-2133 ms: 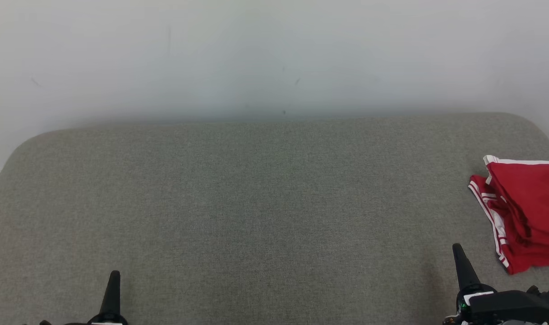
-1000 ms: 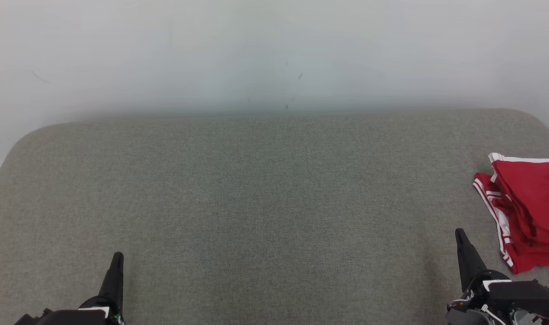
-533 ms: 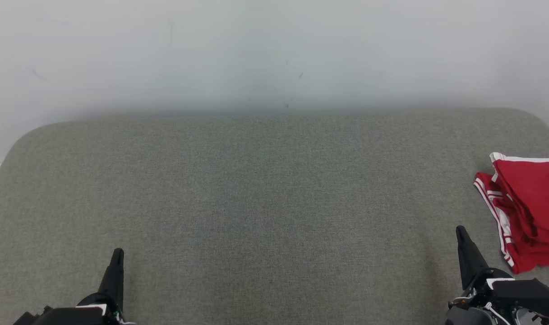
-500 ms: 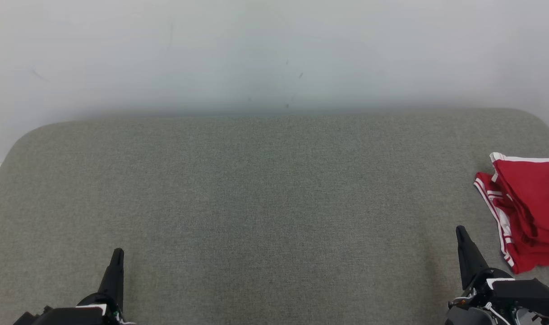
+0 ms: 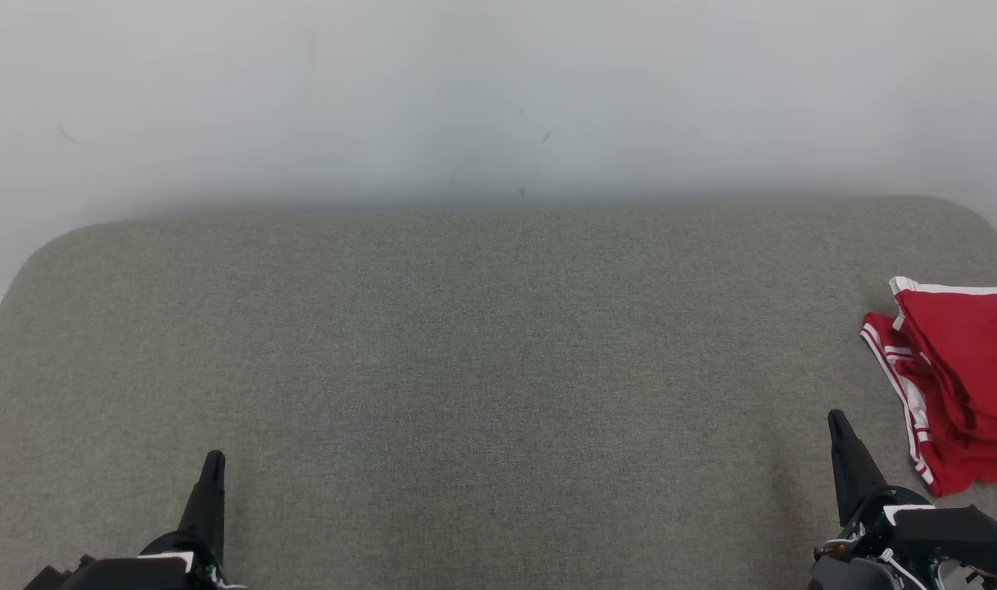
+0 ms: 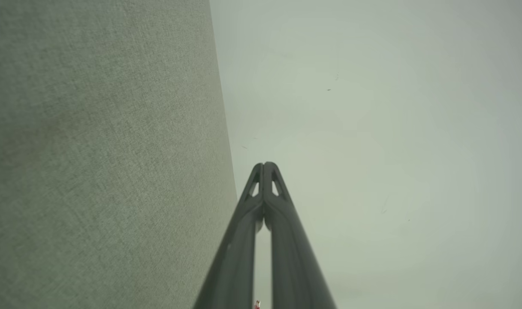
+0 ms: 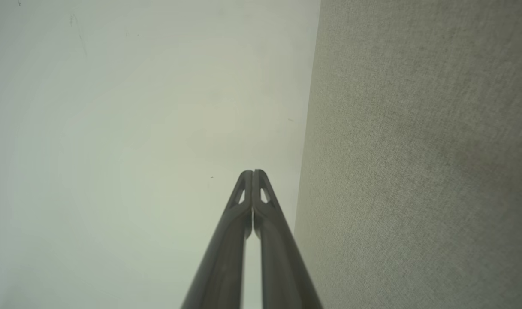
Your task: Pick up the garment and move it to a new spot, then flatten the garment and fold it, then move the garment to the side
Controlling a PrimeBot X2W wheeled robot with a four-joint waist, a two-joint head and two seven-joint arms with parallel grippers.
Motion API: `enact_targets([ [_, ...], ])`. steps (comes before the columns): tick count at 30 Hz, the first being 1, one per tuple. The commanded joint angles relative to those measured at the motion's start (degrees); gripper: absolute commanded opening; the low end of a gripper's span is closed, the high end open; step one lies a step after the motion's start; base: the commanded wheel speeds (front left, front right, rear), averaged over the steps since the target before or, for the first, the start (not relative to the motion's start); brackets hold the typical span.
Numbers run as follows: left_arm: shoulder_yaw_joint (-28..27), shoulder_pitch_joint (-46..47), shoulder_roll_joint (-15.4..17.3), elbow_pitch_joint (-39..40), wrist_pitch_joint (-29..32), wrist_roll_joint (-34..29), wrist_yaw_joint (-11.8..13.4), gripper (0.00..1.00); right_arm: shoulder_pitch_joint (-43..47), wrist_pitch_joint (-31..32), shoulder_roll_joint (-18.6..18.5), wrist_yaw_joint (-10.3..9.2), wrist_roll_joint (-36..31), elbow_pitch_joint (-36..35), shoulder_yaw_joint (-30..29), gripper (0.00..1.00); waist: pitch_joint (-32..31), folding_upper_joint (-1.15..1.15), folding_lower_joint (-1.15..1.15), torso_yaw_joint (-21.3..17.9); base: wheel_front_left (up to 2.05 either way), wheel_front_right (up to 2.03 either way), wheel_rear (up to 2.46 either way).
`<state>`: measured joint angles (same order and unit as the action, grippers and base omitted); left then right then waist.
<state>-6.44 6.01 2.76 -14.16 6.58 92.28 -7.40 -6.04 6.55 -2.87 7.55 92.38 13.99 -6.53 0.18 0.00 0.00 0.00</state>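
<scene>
The garment point(image 5: 961, 369) lies at the right edge of the grey upholstered surface point(image 5: 465, 344), just nearer than its rounded far right corner. The border of the head view cuts off the garment's right part. The visible part has its long axis running far to near, roughly along that right edge, with the near end slanting slightly outward.

Appearance: red fabric, folded into several stacked layers. A white band runs along the far edge. White stripes follow the side that faces the middle of the surface. The layers are offset, so the lower one protrudes toward the middle.

The right gripper point(image 5: 834, 418) is above the near part of the surface, close to the garment's near corner but apart from it. Its fingers point(image 7: 269, 223) are pressed together tip to tip and grasp nothing.

The left gripper point(image 5: 213, 456) is toward the near left part of the surface, well apart from the garment. Its fingers point(image 6: 286, 223) are likewise clenched and empty.

Both grippers point toward the pale wall point(image 5: 498, 98) behind the far edge
</scene>
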Motion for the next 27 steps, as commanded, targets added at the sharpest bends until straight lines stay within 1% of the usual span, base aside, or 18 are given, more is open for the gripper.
enact_targets([
  [1, -0.15, 0.58, 0.22, 0.17, 0.13, 0.26, -0.2, 0.0, -0.4, 0.17, -0.01, -0.12, 0.07, -0.07, -0.09, 0.0, 0.0, 0.0, 0.0, 0.0, 0.0, 0.0, 0.0],
  [27, -0.15, 0.56, 0.22, 0.18, 0.12, 0.27, -0.2, 0.0, -0.39, 0.17, -0.01, -0.12, 0.08, -0.07, -0.08, 0.0, 0.0, 0.0, 0.0, 0.0, 0.0, 0.0, 0.0],
])
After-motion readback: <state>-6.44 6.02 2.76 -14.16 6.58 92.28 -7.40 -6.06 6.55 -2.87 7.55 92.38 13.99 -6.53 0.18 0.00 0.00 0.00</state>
